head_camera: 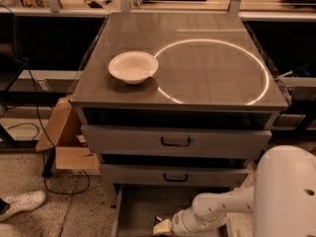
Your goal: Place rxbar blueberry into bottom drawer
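Note:
The bottom drawer (133, 206) is pulled out at the foot of the grey cabinet, a shallow grey tray with pale side rails. My gripper (162, 227) is at the end of the white arm, low inside this drawer near its front middle. A small dark object (159, 219) shows right at the gripper tip; it may be the rxbar blueberry, but I cannot make out its wrapper. The two upper drawers are shut.
A white bowl (133, 66) stands on the cabinet top (207, 73) at the left. An open cardboard box (61, 137) sits on the floor left of the cabinet, with cables beside it. A white shoe (19, 204) is at the lower left. My white body (286, 191) fills the lower right.

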Motion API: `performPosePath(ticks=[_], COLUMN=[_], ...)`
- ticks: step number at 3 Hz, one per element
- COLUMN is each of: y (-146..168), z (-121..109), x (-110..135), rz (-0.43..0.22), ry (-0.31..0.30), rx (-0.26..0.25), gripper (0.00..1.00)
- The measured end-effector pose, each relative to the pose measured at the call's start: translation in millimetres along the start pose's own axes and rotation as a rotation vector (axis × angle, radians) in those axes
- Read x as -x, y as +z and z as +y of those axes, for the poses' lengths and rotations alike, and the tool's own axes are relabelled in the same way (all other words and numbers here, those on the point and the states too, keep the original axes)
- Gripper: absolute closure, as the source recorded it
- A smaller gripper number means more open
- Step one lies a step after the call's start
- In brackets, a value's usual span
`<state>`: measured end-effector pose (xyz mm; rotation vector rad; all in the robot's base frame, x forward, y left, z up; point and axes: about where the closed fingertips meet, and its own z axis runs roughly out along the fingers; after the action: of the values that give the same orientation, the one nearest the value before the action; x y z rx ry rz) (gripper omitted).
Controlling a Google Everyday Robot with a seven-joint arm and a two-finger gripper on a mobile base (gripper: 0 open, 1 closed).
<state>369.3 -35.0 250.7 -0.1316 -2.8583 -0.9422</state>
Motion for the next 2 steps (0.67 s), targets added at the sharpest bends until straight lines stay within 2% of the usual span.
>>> performPosePath(ticks=[1, 2], y=[31.2, 35.9], z=[2.1, 0.4], x=[17.7, 18.3], rz=[-0.029, -0.034], ry=[0.073, 0.083], rx=[0.062, 0.062], gripper=[1.0, 1.0])
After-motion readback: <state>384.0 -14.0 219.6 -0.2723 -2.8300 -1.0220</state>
